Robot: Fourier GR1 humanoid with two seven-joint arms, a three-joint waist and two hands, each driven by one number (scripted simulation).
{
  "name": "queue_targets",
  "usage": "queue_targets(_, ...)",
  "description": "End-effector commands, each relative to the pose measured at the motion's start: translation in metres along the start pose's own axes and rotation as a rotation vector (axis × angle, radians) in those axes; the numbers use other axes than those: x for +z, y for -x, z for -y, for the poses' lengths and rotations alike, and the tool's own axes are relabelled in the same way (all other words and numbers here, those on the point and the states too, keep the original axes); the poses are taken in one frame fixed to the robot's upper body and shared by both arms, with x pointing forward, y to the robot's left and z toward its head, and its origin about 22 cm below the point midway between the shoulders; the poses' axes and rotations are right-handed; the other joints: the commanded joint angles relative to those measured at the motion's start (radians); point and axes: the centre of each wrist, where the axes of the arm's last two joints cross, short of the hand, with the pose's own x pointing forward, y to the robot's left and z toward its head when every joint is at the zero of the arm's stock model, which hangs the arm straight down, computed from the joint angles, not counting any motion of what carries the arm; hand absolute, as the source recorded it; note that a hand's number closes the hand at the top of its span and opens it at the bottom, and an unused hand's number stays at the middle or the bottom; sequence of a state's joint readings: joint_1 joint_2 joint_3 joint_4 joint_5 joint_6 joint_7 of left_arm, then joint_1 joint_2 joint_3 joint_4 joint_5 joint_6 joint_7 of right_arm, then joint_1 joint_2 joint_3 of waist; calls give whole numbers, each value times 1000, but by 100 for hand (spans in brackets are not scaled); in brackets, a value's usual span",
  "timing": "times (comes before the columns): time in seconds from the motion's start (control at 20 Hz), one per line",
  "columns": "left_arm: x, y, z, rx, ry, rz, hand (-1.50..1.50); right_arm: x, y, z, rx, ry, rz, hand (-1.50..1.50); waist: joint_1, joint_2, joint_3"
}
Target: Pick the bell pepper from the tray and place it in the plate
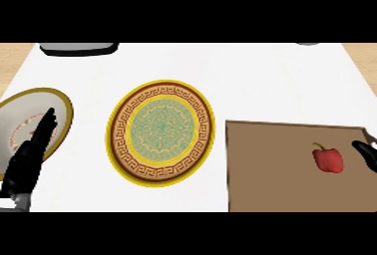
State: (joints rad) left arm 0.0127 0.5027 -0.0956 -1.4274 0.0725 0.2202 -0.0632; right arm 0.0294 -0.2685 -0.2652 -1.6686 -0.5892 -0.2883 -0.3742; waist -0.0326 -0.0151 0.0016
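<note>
White counter (265,79). Red bell pepper (328,159) lies on brown tray (273,169), right side. Right hand (367,155) just beside it, finger state unclear. Left hand (29,159) resting, fingers straight. Ornate plate (121,144) centre. Pepper likely light, smooth, slippery: grasp round body.

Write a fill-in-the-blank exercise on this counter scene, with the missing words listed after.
1. The red bell pepper lies on the brown ____.
2. The ornate gold-rimmed plate in the middle holds ____.
3. The left hand shows in front of a ____ plate with a gold rim.
4. The right hand is ____ of the pepper.

Missing: tray; nothing; white; right
</note>
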Motion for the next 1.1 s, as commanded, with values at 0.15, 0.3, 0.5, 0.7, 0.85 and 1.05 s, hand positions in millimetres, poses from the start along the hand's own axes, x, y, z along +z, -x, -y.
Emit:
queue_targets(0.15,15,10,8,-41,0,41,0,60,-56,45,-40,96,97,-150,16,12,-2)
queue_targets(0.3,31,19,-5,-26,9,42,0,76,-69,55,28,-53,-20,-150,20,11,-3)
queue_targets(0.5,17,11,7,-28,12,35,0,59,-92,88,280,-203,-143,-150,12,15,-3)
queue_targets(0.7,25,15,-2,-37,16,48,0,44,-114,92,478,-300,-247,-150,29,17,-4)
queue_targets(0.85,7,6,-3,-38,20,79,0,21,-107,93,510,-304,-315,-150,33,18,-2)
queue_targets(1.05,20,10,9,-37,32,59,0,4,-109,88,608,-356,-407,-150,41,17,-2)
